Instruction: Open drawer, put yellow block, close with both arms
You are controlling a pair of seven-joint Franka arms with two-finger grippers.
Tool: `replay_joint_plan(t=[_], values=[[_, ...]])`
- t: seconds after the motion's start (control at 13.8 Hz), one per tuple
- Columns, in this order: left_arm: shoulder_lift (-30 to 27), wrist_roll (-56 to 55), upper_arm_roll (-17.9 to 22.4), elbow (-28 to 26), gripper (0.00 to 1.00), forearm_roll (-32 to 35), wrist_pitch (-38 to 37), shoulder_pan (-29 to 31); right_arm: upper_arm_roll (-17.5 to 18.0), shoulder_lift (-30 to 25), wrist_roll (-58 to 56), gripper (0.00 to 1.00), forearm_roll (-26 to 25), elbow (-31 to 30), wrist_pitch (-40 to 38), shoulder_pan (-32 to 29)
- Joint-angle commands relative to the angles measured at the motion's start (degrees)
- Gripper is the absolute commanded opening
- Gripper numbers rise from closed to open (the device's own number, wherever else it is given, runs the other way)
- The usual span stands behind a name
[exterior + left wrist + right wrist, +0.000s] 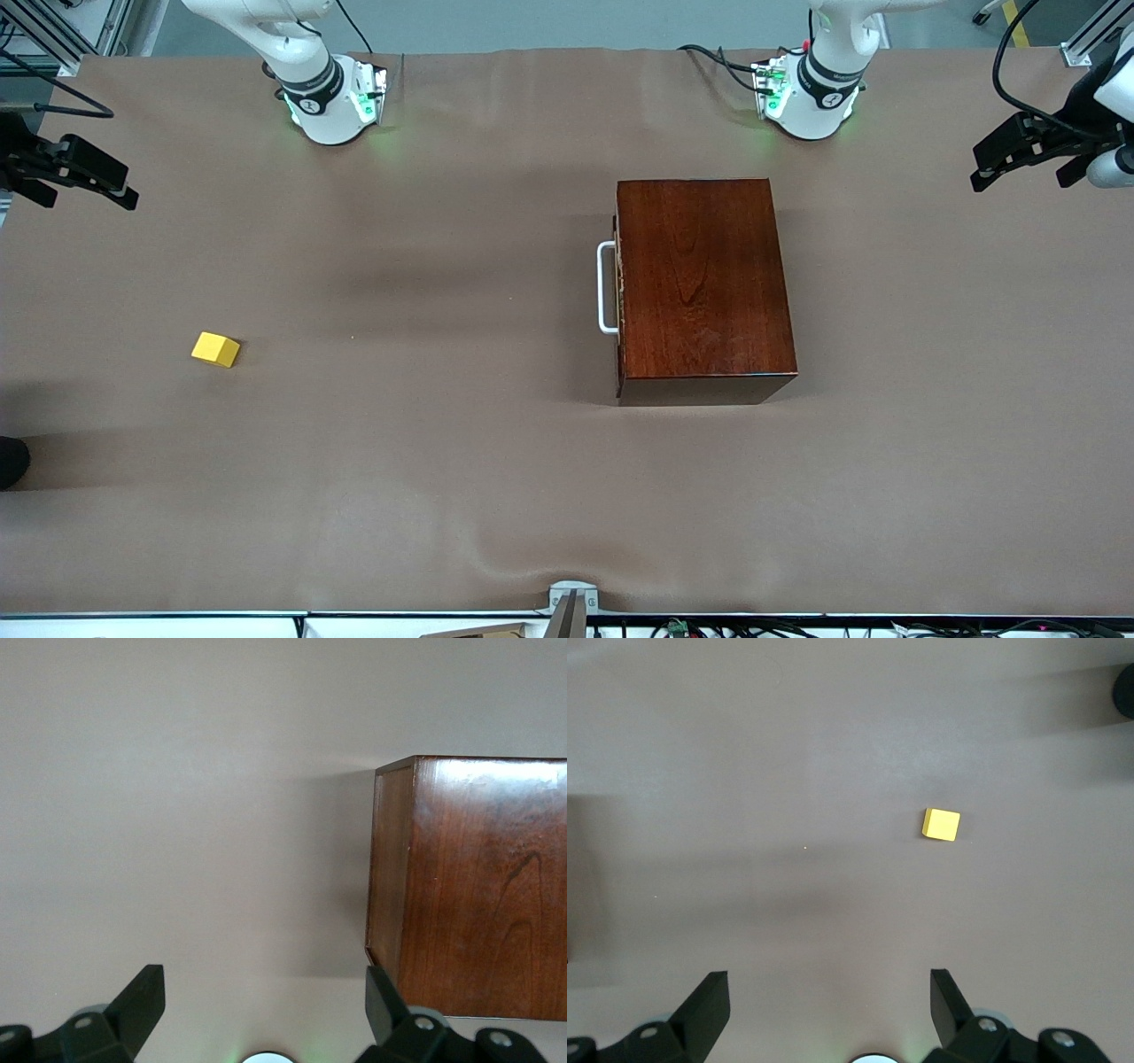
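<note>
The drawer point(619, 292) sits shut in the glossy mahogany box point(704, 283), its white bar handle point(607, 288) facing the right arm's end of the table. The yellow block point(215, 349) lies alone on the brown table cover toward the right arm's end, well apart from the box. My right gripper point(89, 197) hangs open above the table's edge at that end; its wrist view shows the yellow block point(941, 824) ahead of the open right gripper point(830, 992). My left gripper point(1019, 182) hangs open near the other end; in its wrist view the left gripper point(264, 992) is beside the box point(478, 886).
A brown cover point(425, 461) spreads over the whole table, with slight wrinkles near the front edge. The two arm bases point(332, 106) point(811, 97) stand along the edge farthest from the front camera. A small metal bracket point(571, 598) sits at the front edge.
</note>
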Motion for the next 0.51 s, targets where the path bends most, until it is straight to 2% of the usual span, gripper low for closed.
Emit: replay_joint_plan(t=[0.0, 0.14, 0.29, 0.43], values=[[1.1, -0.6, -2.0, 1.5, 1.00, -0.7, -1.3, -0.9, 0.5, 0.0, -0.1, 1.00, 0.9, 0.4, -0.3, -0.9], [2.3, -1.2, -5.3, 1.7, 1.00, -0.3, -1.5, -1.5, 0.5, 0.0, -0.1, 1.00, 0.9, 0.4, -0.3, -0.9], [5.1, -8.3, -11.2, 2.0, 1.00, 0.0, -1.4, -2.3, 0.5, 0.0, -0.1, 1.00, 0.9, 0.4, -0.3, -0.9], [10.4, -16.0, -15.2, 6.4, 1.00, 0.1, -1.0, -4.0, 0.5, 0.0, -0.1, 1.00, 0.9, 0.4, -0.3, -1.0]])
